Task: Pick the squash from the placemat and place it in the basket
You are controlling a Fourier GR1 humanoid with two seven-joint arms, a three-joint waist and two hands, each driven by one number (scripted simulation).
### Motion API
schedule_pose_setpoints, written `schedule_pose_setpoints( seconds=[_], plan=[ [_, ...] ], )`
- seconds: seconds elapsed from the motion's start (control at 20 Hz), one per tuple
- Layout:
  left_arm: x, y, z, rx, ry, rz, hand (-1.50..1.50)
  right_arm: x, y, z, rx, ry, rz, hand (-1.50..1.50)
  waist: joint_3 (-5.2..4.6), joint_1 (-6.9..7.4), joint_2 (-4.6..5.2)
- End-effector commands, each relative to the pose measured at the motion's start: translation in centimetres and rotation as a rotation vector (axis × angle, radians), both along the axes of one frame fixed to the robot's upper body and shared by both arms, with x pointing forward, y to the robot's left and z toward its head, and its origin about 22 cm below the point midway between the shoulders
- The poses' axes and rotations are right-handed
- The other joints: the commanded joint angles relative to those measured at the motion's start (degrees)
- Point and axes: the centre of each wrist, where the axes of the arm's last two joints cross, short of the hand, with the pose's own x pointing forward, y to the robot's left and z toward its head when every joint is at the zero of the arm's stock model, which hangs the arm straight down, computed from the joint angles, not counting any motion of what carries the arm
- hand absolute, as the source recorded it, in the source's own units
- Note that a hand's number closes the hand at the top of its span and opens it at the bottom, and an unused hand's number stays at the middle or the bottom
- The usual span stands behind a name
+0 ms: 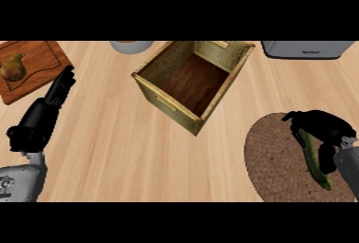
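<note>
A long green squash lies on the round brown placemat at the lower right. My right hand sits over its upper end with fingers curled round it, hiding that part. The basket, a tan box with a dark wooden floor, stands open at the upper middle, to the left of the placemat. My left hand rests at the left with straight fingers pointing up, holding nothing.
A wooden cutting board with a pear lies at the upper left, just under my left fingertips. A grey bowl and a silver appliance sit along the back edge.
</note>
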Motion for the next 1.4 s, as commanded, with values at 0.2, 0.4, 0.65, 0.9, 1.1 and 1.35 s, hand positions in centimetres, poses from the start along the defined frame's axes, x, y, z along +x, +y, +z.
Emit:
schedule_pose_setpoints(
  seconds=[0.2, 0.4, 0.65, 0.9, 1.1, 1.35],
  plan=[
    [-0.6, 1.9, 0.2, 0.015, 0.014, 0.057, 0.0, -0.4, -3.5, 3.3, -0.087, -0.222, -0.579, 1.5, 0.95, -3.3, -0.65],
    [-0.9, 1.7, -0.7, 0.011, 0.017, 0.063, 0.0, -0.1, -2.5, 7.7, -0.099, -0.438, -0.812, 1.5, 0.89, -3.24, -0.46],
    [-0.6, 0.7, -0.7, -0.003, 0.018, 0.034, 0.0, -0.5, 0.8, 14.0, 0.189, -0.793, -0.904, 1.5, 1.08, -2.45, -0.27],
    [-0.9, 1.6, -1.2, 0.008, 0.026, 0.034, 0.0, -1.9, 4.8, 21.6, 0.571, -0.988, -0.809, 1.5, 1.01, -1.25, -0.26],
    [-0.9, 0.5, -0.8, -0.015, 0.01, -0.006, 0.0, -4.1, 8.3, 28.3, 0.593, -1.076, -0.739, 1.5, 1.01, -0.14, 0.11],
    [0.1, 0.0, 1.8, -0.003, 0.004, -0.014, 0.0, -4.1, 13.0, 34.5, 0.681, -1.004, -0.659, 1.5, 1.04, 0.83, 0.31]
  ],
)
